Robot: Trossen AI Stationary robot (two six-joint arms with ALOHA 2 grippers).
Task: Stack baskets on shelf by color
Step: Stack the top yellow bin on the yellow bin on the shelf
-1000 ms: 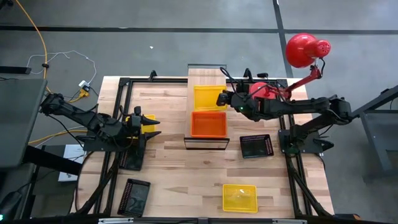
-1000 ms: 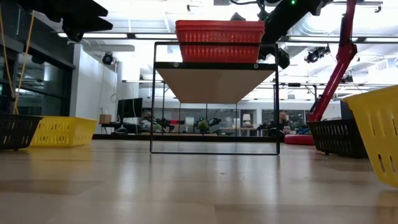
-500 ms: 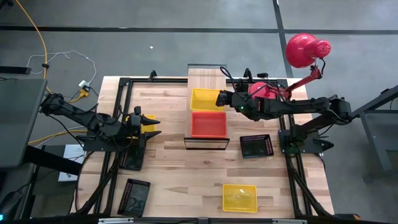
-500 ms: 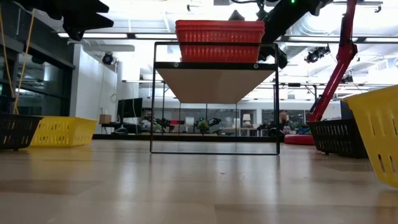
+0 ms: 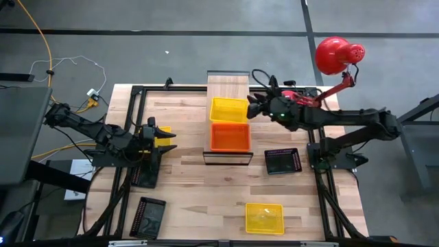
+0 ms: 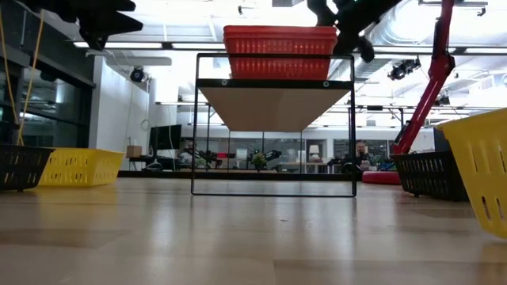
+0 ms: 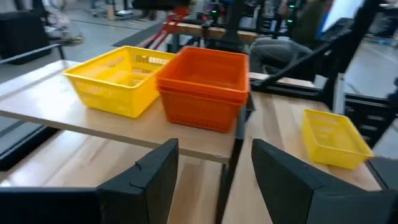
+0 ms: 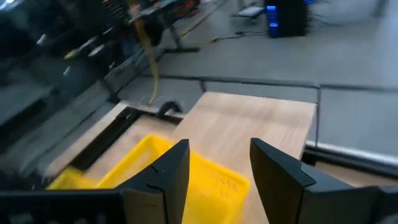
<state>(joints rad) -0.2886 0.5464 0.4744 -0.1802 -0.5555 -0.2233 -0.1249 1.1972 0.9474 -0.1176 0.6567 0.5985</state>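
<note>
Red desk lamp [image 5: 339, 56] at table's [image 5: 192, 178] far right corner.

One camera is looking straight down on the whole counter [image 5: 185, 171]. Another is sitting at counter height, looking level under the shelf [image 6: 273, 107]. Each wrist camera is looking out close past its own fingers. All four are sharing the shelf; three are catching its yellow basket [image 5: 229, 109].

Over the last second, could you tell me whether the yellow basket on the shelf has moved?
Yes. In the high view the yellow basket has slid along the shelf toward the orange basket, which stayed put.
</note>
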